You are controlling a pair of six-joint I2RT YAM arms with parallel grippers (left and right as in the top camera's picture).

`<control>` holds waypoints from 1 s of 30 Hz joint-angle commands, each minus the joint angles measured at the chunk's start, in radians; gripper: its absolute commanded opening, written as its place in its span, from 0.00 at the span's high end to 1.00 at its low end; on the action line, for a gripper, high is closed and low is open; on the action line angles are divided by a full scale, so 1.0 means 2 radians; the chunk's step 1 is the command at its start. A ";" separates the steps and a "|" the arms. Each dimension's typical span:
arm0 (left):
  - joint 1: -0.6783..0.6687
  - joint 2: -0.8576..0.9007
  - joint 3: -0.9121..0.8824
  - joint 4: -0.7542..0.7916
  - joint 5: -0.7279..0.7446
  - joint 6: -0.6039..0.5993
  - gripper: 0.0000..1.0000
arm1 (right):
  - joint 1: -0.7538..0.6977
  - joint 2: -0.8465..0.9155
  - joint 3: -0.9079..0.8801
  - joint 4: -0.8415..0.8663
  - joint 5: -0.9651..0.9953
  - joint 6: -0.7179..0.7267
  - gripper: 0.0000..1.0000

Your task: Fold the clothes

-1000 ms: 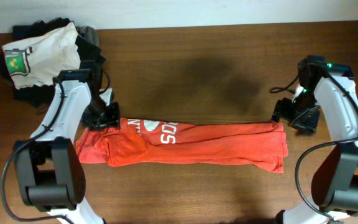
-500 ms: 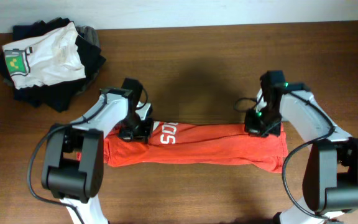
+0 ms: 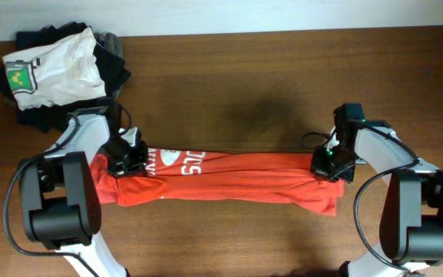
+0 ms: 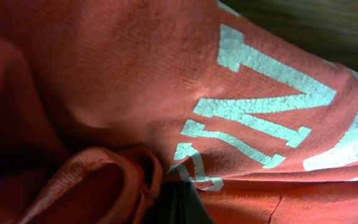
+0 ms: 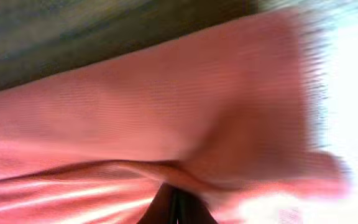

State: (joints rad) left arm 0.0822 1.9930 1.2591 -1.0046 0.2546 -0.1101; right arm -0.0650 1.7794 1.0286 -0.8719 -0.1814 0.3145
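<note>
The clothes, a red-orange T-shirt [image 3: 229, 181] with white lettering, lie in a long narrow band across the table's middle. My left gripper [image 3: 128, 161] is down on the band's left end by the lettering and is shut on the cloth. In the left wrist view the red fabric [image 4: 135, 81] fills the frame, bunched around my gripper [image 4: 178, 208]. My right gripper [image 3: 327, 167] is shut on the band's right end. The right wrist view is blurred, with the closed gripper [image 5: 174, 210] down on the shirt.
A white T-shirt with a green-yellow print [image 3: 52, 65] tops a pile of black and grey garments [image 3: 112, 68] at the back left corner. Bare brown table [image 3: 244, 100] lies behind the shirt, and a narrower strip lies in front of it.
Both grippers came in onto the shirt's far edge and shut. The left one then moved left and the right one slightly toward the front, drawing the shirt slightly to the left.
</note>
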 commanded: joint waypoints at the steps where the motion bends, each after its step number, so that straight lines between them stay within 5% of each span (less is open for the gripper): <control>1: 0.038 0.001 -0.014 -0.006 -0.096 -0.005 0.99 | -0.007 -0.003 0.062 -0.043 0.031 0.000 0.96; 8: 0.053 -0.150 -0.013 -0.007 -0.117 -0.031 0.99 | -0.012 -0.003 0.249 -0.206 0.061 -0.023 0.90; 9: 0.053 -0.174 -0.013 -0.007 -0.123 -0.031 0.99 | -0.016 -0.003 0.269 -0.227 0.074 -0.023 0.69; 10: 0.053 -0.199 -0.013 -0.007 -0.128 -0.031 0.98 | -0.021 -0.003 0.278 -0.240 0.076 -0.023 0.32; 11: 0.053 -0.229 -0.013 -0.007 -0.127 -0.031 0.63 | -0.029 -0.003 0.280 -0.247 0.074 -0.023 0.00; 12: 0.053 -0.246 -0.013 -0.008 -0.126 -0.031 0.20 | -0.035 -0.003 0.277 -0.249 0.070 -0.023 0.02; 13: 0.052 -0.261 -0.013 -0.010 -0.123 -0.031 0.01 | -0.039 -0.003 0.268 -0.247 0.068 -0.023 0.02; 30: 0.050 -0.272 -0.017 -0.063 -0.069 -0.031 0.01 | -0.045 -0.003 -0.071 0.046 -0.198 -0.103 0.02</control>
State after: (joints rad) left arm 0.1844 1.4330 1.2301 -1.1290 0.1013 -0.1623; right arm -0.1604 1.7512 0.9710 -0.8276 -0.4339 0.1535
